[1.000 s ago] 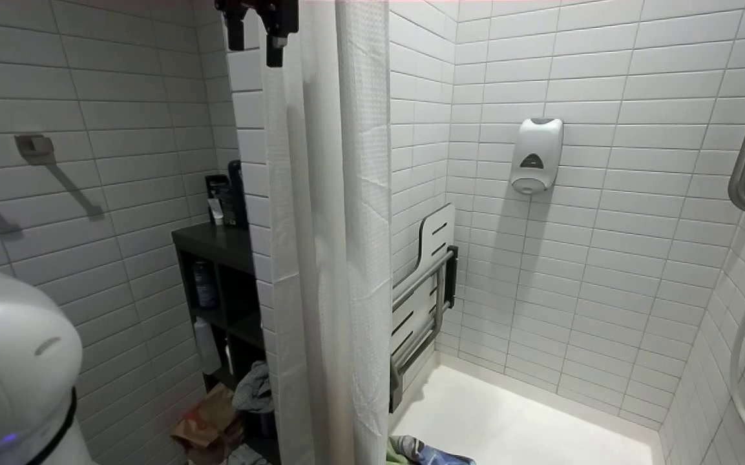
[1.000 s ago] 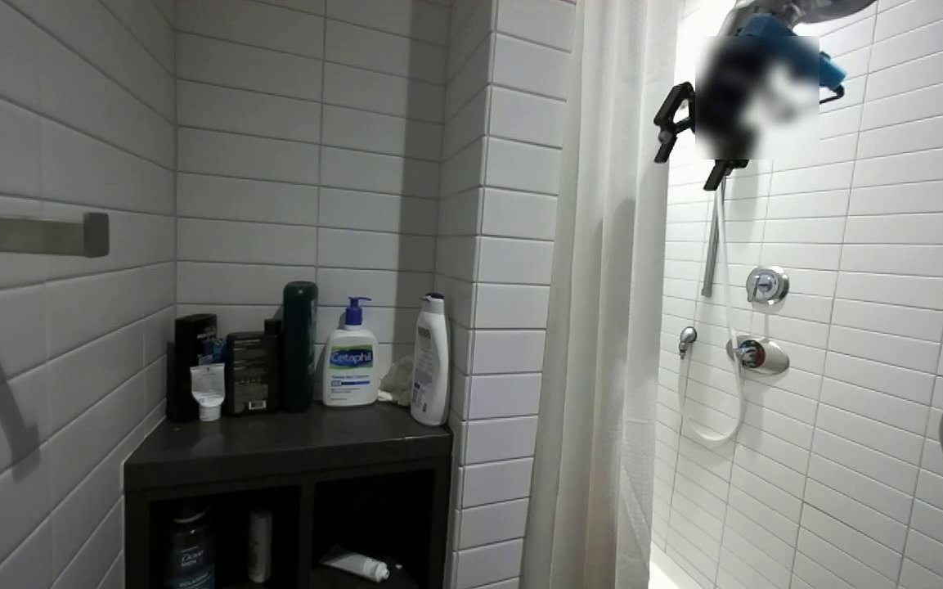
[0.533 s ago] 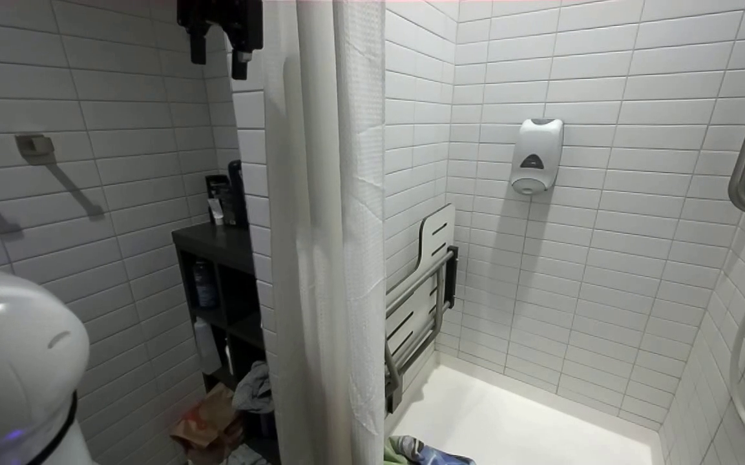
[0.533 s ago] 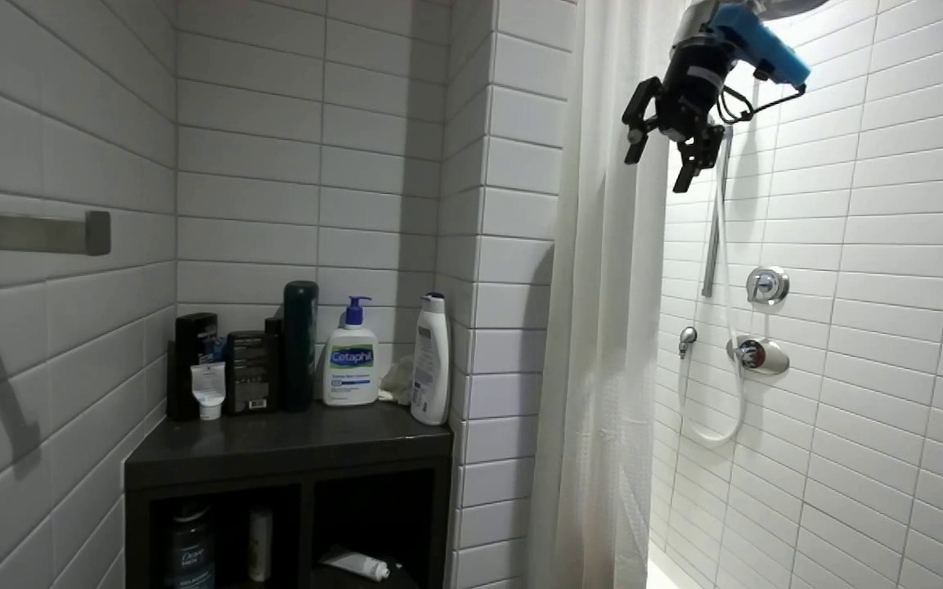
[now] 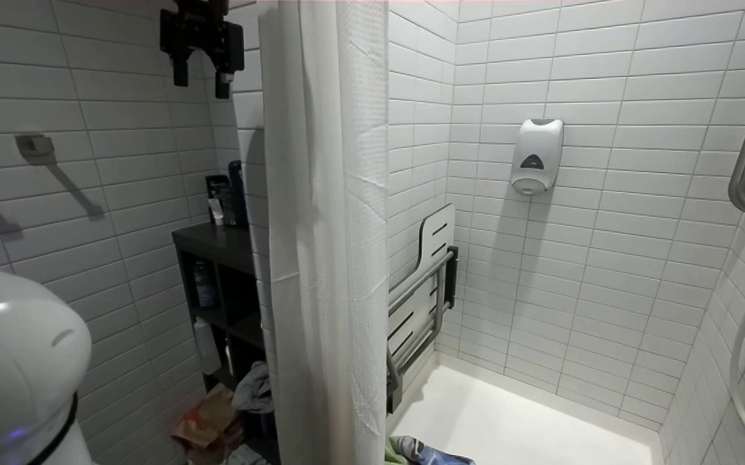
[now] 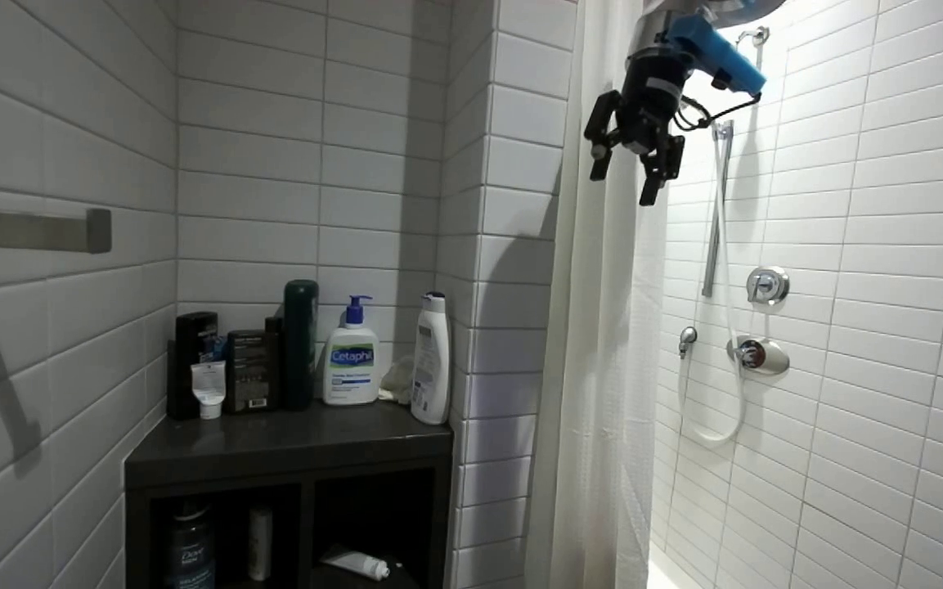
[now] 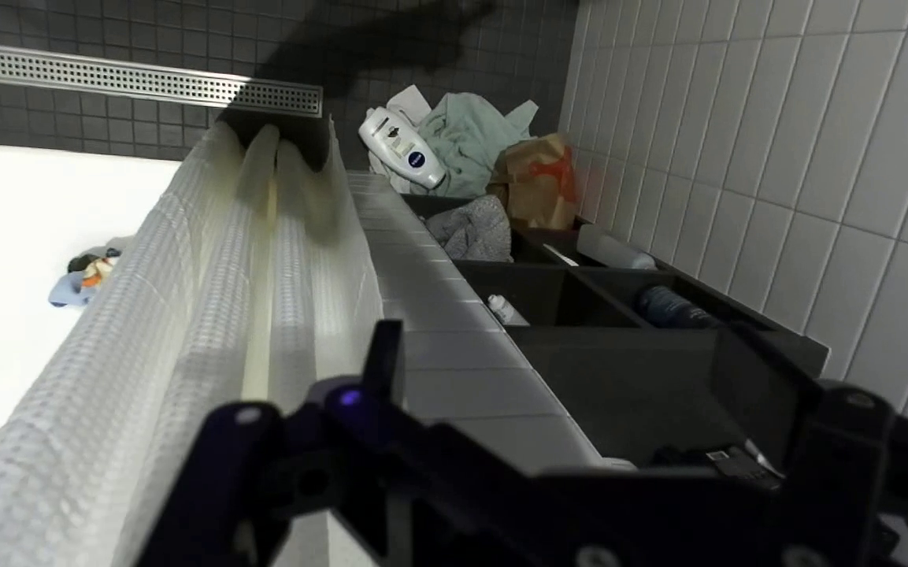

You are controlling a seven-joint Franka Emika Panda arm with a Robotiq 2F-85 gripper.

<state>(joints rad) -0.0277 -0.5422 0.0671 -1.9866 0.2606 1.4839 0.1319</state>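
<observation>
In wrist view, locate white, waffle-textured fabric shower curtain near and at nine o'clock from black two-fingered pincer, spread wide and empty; read curtain's long axis as vertical in both exterior views, and treat contact as indeterminable.

Frame edges are cropping the curtain and arm in both exterior views.
In an exterior view the curtain is hiding the left end of the folding seat, and the lower edge is cutting a patterned cloth. In an exterior view the lower edge is cutting the shelf unit, while print on a black container is appearing unreadably small. Low in the wrist view, the fingers are showing blurred.
</observation>
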